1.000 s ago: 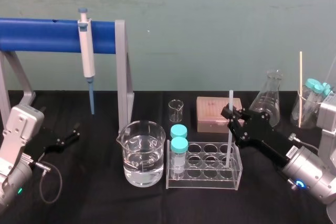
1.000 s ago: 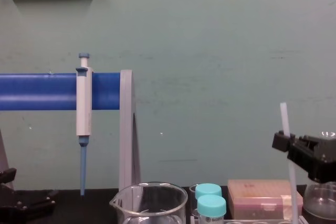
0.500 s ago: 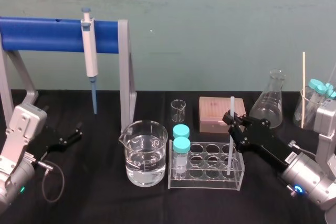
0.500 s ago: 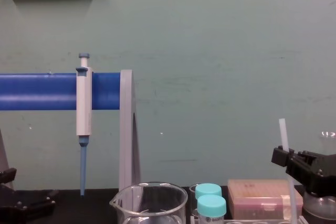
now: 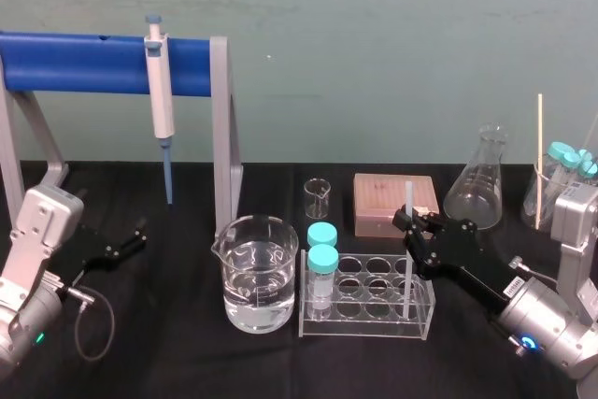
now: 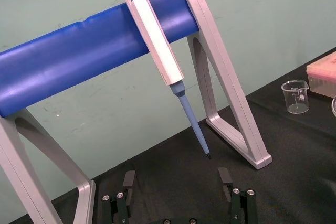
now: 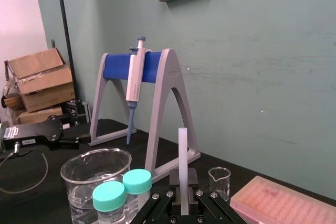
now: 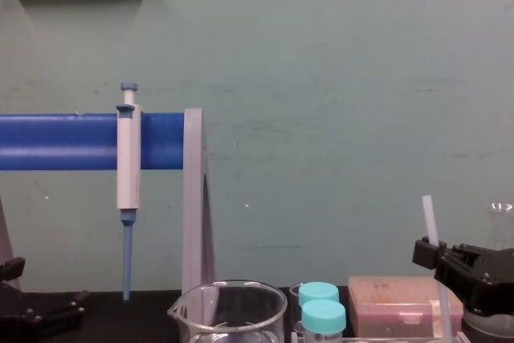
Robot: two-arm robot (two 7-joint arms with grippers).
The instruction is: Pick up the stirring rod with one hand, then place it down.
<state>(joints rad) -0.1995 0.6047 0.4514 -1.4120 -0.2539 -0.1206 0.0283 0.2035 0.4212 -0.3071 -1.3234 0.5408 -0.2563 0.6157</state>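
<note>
Your right tool (image 5: 412, 223) is clenched on the stirring rod (image 5: 408, 195). It grips the rod high up, so the long lower part hangs free and can go straight down into the clear tube rack (image 5: 364, 332). In the head view the rod's lower end sits inside a well at the rack's right end, to the right of the two teal-capped tubes (image 5: 320, 257). Whether it touches bottom I cannot tell. I judge the placing nearly done, with only the release left.

The right wrist view adds what the head view hides: the rod stands upright, pinched squarely in the grip. The chest view shows its top leaning slightly left above the tool. Your left tool (image 6: 177, 179) lies parked at the near left of the table (image 5: 168, 362), and its wrist view shows the jaws spread and empty.
</note>
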